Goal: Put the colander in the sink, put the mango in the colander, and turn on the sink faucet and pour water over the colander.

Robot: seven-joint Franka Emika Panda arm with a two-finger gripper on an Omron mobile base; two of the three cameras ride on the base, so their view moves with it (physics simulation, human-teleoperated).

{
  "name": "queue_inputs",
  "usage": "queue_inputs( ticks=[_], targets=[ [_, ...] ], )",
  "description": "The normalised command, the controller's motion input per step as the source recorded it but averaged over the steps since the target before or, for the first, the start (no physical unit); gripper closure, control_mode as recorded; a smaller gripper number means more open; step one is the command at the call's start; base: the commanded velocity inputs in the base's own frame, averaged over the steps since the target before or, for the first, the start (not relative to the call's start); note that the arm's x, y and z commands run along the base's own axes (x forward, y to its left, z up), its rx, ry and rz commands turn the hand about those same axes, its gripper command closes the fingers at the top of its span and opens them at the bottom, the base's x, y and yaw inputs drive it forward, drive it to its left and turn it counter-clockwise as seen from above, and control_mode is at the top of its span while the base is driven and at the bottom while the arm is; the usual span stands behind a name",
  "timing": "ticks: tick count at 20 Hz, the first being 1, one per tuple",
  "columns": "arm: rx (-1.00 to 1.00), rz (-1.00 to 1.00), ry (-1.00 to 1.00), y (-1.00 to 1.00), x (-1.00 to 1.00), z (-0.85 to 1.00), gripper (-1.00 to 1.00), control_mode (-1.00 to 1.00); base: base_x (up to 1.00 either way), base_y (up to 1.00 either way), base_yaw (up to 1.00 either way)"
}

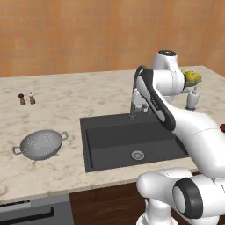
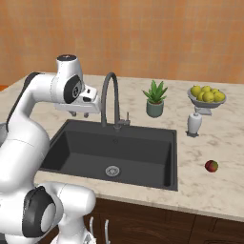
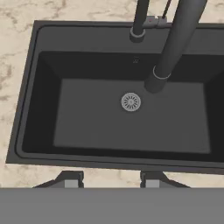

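The large dark grey rectangular sink [image 1: 110, 140] sits sunk into the pale marbled stone counter [image 1: 66, 96], its round steel drain [image 3: 131, 102] bare in the middle of the basin floor. The silver perforated metal colander [image 1: 40, 144] with two loop handles stands on the counter well to the left of the sink, apart from its left rim, with open stone all round it. The small red mango [image 2: 211, 166] with a green-yellow patch lies on the counter right of the sink, near the front edge and clear of the basin's right rim. The tall dark grey gooseneck faucet [image 2: 111, 97] rises from the far rim. The two-finger gripper [image 3: 108, 183] hangs above the near part of the basin, beside the spout, its dark fingertips [image 3: 71, 182] partly apart with nothing between them. Farther right stand a potted green plant [image 2: 155, 98], a white dispenser bottle [image 2: 194, 122] and a grey bowl of yellow fruits [image 2: 207, 96].
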Motion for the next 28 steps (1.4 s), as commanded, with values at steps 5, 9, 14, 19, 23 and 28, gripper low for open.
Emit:
queue_inputs(
  ticks=[5,9,14,19,23,28],
  targets=[
    [0.00,0.00,-0.02,0.22,-0.06,-0.02,-1.00,-1.00,0.00,0.00,0.00],
    [0.00,-0.05,0.00,0.74,-0.17,-0.07,-1.00,-1.00,0.00,0.00,0.00],
    [0.00,-0.06,0.00,0.70,-0.22,-0.19,-1.00,-1.00,0.00,0.00,0.00],
    [0.00,-0.03,0.00,0.64,-0.06,-0.22,-1.00,-1.00,0.00,0.00,0.00],
    [0.00,0.00,0.00,0.63,0.00,-0.16,-1.00,-1.00,0.00,0.00,0.00],
    [0.00,0.00,0.01,0.49,0.02,-0.05,-1.00,-1.00,0.00,0.00,0.00]
  ],
)
